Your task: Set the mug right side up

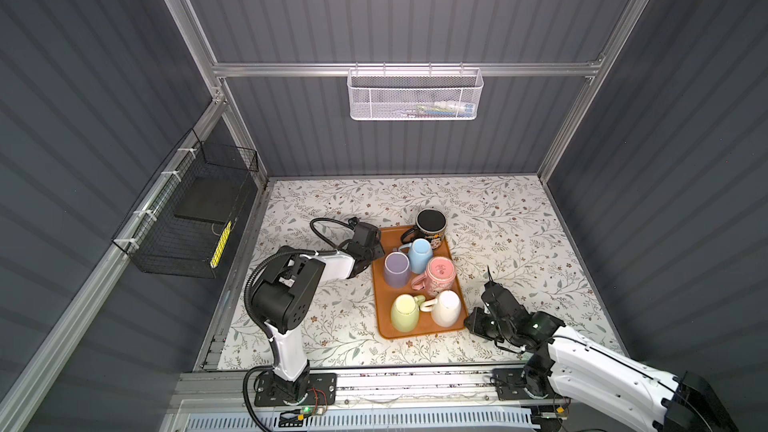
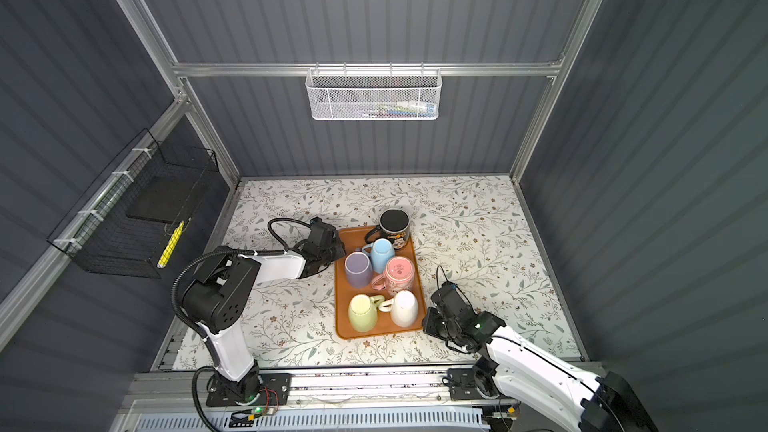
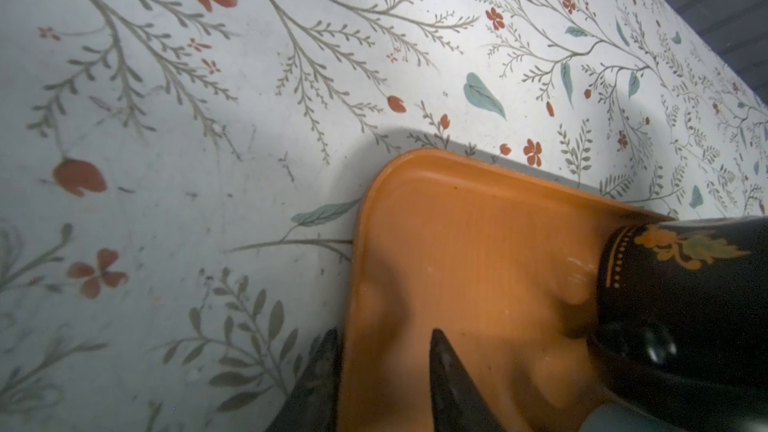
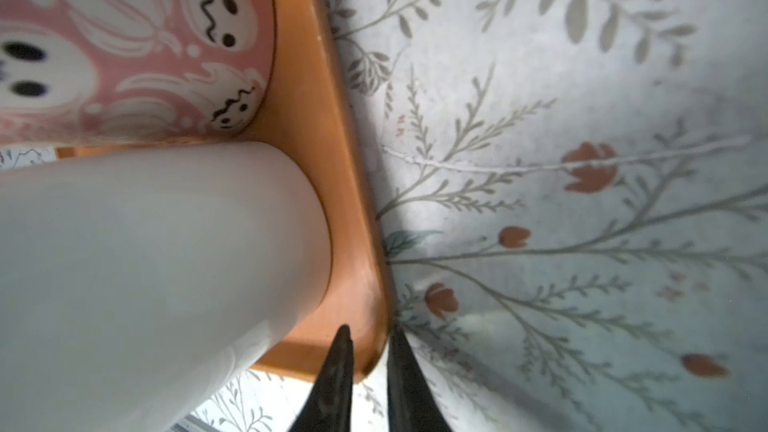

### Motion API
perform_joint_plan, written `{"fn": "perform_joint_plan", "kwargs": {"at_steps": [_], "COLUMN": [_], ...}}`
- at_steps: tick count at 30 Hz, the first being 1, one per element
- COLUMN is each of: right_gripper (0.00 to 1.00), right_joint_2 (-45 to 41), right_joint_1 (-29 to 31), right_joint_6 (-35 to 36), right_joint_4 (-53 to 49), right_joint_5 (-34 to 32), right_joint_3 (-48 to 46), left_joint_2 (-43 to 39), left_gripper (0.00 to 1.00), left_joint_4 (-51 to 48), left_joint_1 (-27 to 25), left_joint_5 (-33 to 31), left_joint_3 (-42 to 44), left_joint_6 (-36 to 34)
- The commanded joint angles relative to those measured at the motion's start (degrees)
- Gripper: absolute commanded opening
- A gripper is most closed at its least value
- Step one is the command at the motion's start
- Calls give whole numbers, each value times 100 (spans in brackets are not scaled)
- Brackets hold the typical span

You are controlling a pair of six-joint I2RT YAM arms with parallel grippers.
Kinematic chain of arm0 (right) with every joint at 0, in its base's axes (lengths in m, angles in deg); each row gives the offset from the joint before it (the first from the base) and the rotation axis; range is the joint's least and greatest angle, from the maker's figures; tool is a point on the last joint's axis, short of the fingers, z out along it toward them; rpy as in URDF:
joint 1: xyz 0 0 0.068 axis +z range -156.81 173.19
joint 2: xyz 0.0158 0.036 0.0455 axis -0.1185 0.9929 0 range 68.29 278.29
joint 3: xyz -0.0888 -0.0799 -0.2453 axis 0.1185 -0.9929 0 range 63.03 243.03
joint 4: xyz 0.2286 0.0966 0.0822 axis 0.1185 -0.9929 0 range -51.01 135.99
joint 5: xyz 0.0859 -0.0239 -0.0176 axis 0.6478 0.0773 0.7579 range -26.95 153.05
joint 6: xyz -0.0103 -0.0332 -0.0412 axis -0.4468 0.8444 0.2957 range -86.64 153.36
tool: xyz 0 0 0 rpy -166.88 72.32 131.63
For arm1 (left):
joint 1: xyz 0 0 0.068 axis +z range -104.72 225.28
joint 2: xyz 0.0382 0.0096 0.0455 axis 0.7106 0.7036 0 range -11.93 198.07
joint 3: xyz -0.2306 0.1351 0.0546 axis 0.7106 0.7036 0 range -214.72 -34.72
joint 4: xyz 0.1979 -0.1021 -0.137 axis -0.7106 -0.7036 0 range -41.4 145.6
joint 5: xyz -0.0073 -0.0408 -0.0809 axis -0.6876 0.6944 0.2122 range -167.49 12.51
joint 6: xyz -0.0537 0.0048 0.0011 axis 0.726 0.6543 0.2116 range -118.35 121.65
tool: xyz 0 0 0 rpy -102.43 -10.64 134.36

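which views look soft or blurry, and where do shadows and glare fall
Right wrist view: white mug and pink mug sit too close, soft; tablecloth patchily shaded. Left wrist view: the nearest tablecloth is blurred and dim, the tray darkens toward the camera, small glints on the black mug. Both top views: evenly lit, no glare.

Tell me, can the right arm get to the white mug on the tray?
Probably yes. The white mug stands in the tray's near right corner, and the right gripper sits right beside it at the rim. Nothing stands between them. Its jaws straddle the rim, so it must lift first.
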Motion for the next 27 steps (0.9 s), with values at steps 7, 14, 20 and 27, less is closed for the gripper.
{"fn": "perform_joint_plan", "kwargs": {"at_steps": [7,14,20,27], "right_gripper": [41,47,48,57], "right_joint_2": [103,-132,-232,-277], "right_joint_1": [-13,-155,-315,-477], "right_joint_6": [512,855,1487,2315], "right_joint_4": [-655,-1122,-1146,-822], "right_joint_5": [-294,-550,-439,-348], "right_joint_3": [596,960,1280,1736], "left_joint_2": [-668,-1040,-1107,-1159], "left_gripper": [55,56,60,65], "left_joint_4": [-1141,-1312,-1920,-2210], "left_joint_1": [-134,303,618,620], "left_joint_5": [-135,324,1243,1605], "left_joint_3": [-46,-41,-687,-1245], "left_joint_6": [-413,-748,-1601,-2078]}}
